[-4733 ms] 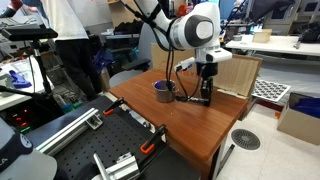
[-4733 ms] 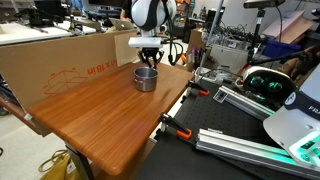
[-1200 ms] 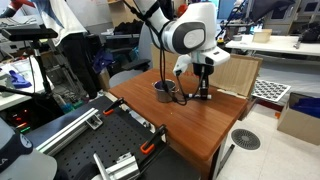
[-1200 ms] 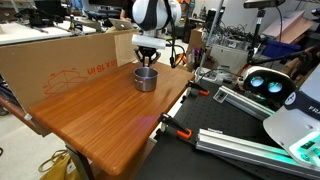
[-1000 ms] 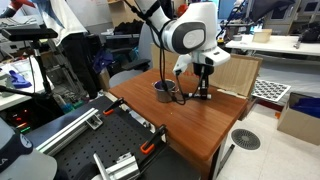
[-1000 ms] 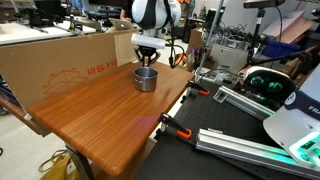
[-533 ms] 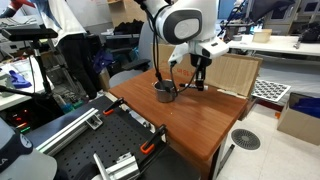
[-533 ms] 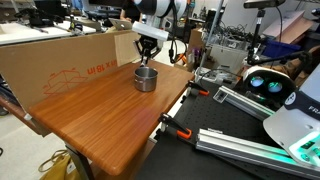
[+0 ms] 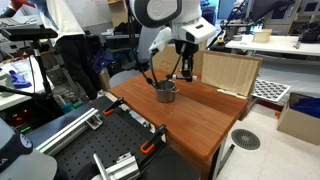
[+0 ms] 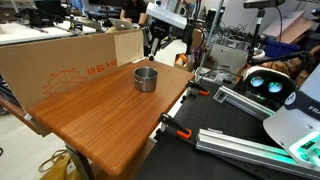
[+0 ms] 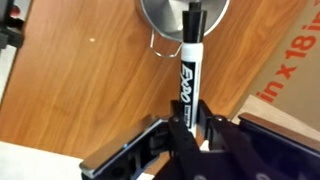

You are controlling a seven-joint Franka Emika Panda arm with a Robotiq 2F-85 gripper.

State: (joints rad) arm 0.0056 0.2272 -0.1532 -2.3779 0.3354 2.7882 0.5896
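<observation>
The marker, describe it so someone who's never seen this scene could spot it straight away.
Find the wooden table with the cardboard box along one edge, then the round metal cup standing on it. Above that cup the gripper is shut on the marker. It is the only slim white stick here, with white lettering on a black label along its barrel, pointing toward the cup.

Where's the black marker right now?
Wrist view: the black marker is clamped in the hand, its tip pointing at the metal cup on the wooden table.
</observation>
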